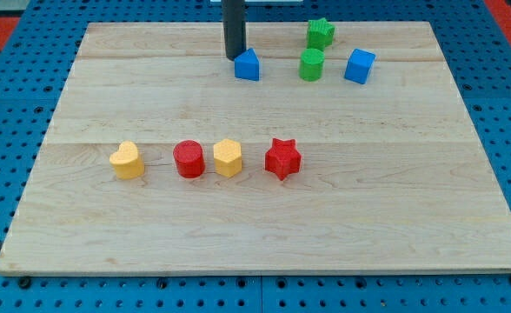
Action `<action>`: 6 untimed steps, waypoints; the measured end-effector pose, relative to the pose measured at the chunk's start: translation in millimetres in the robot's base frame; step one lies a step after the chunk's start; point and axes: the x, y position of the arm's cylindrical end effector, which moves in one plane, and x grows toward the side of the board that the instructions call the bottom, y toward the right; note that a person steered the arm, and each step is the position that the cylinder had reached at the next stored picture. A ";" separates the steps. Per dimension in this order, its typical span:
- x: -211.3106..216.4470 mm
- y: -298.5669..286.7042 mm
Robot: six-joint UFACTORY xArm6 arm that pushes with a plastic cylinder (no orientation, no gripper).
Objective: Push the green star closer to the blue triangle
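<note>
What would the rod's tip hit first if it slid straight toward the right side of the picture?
Probably the blue triangle: my tip sits just off its upper left corner, nearly touching. Behind it in that line stands the green cylinder, though depth is hard to judge.

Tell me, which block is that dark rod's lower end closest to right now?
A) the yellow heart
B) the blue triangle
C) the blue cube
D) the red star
B: my tip sits just at the view's left of the blue triangle, near the board's top edge, while the other three blocks lie well away.
</note>
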 end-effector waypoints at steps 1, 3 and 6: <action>-14.2 51.8; -15.7 146.1; -62.7 141.2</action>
